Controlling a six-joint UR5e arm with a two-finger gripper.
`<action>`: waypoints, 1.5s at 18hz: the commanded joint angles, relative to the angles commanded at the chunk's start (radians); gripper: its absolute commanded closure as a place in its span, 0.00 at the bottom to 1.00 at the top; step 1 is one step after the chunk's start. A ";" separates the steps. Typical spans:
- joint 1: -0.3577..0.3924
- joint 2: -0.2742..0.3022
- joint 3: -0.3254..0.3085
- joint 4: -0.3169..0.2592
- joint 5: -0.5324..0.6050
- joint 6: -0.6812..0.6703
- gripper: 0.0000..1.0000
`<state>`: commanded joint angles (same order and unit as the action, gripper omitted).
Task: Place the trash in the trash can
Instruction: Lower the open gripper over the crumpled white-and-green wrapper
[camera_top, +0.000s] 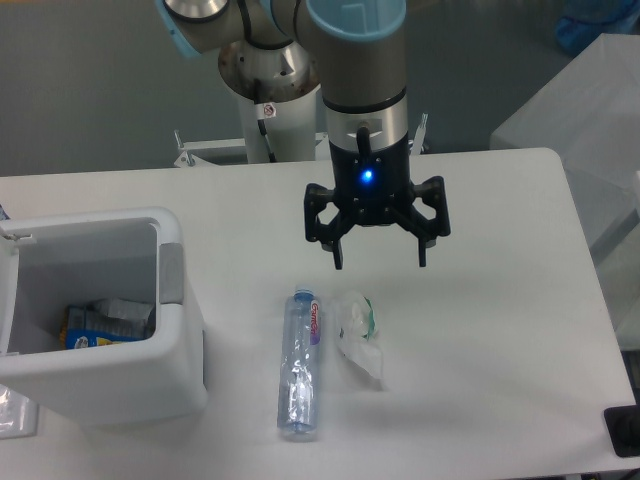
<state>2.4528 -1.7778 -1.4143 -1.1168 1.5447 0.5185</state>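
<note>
Two trash pieces not yet binned: bottle (299, 365) and wrapper (359, 332) lie side by side at lower centre. Gripper (378, 262) hovers above wrapper, jaws apart, empty. Bin (180, 320) at lower left holds other litter.

You get even, cool overhead light with a bluish cast. The white surface (500, 330) reads bright without blown glare. Shadows stay soft and faint beside the trash can (95, 310) and under the bottle (300, 365). A blue lamp glows above the claw (379, 262). Focus is slightly soft.
</note>
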 joint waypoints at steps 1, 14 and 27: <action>-0.002 -0.005 -0.003 0.008 0.008 0.000 0.00; -0.006 -0.049 -0.089 0.025 0.044 -0.012 0.00; -0.012 -0.120 -0.296 0.198 0.040 -0.044 0.00</action>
<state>2.4406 -1.8974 -1.7104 -0.9189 1.5846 0.4740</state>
